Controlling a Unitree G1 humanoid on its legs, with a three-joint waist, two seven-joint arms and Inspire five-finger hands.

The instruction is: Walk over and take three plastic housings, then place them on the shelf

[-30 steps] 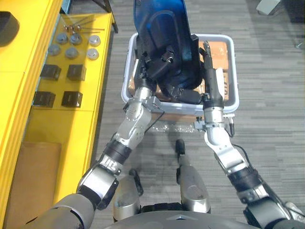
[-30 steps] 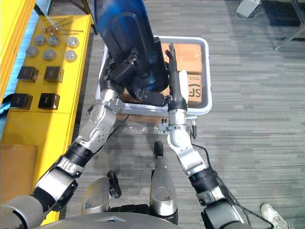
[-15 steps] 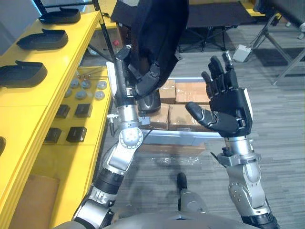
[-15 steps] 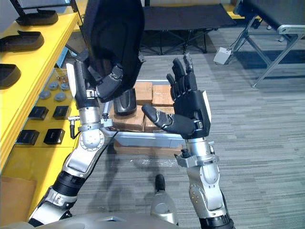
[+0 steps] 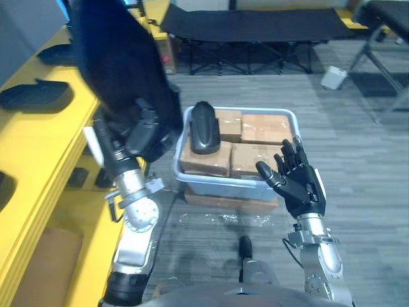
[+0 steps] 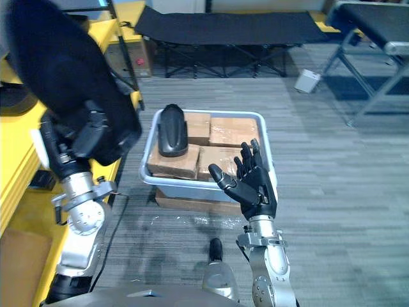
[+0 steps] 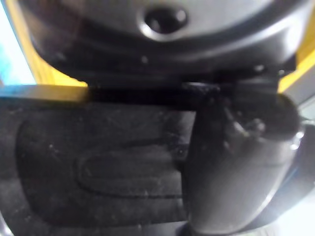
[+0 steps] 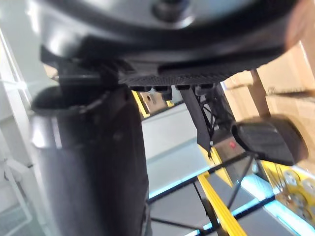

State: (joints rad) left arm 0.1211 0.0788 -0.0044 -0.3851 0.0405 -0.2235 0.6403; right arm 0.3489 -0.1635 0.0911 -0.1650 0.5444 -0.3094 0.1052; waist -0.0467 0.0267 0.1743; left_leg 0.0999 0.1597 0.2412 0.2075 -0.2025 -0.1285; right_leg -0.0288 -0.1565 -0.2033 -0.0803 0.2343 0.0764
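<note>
The yellow shelf (image 5: pixel 45 147) runs along the robot's left. A big black housing (image 5: pixel 115 70) stands tilted just beside it, long axis upward. Its lower end is clasped by the left hand (image 5: pixel 139 131), the nearer hand, so placing it likely means a leftward swing. A bin (image 5: pixel 223 190) of boxes (image 5: pixel 255 128) carries a second housing (image 5: pixel 204 126). The right hand (image 5: pixel 300 185), spread and empty, hovers at the bin's front.
</note>
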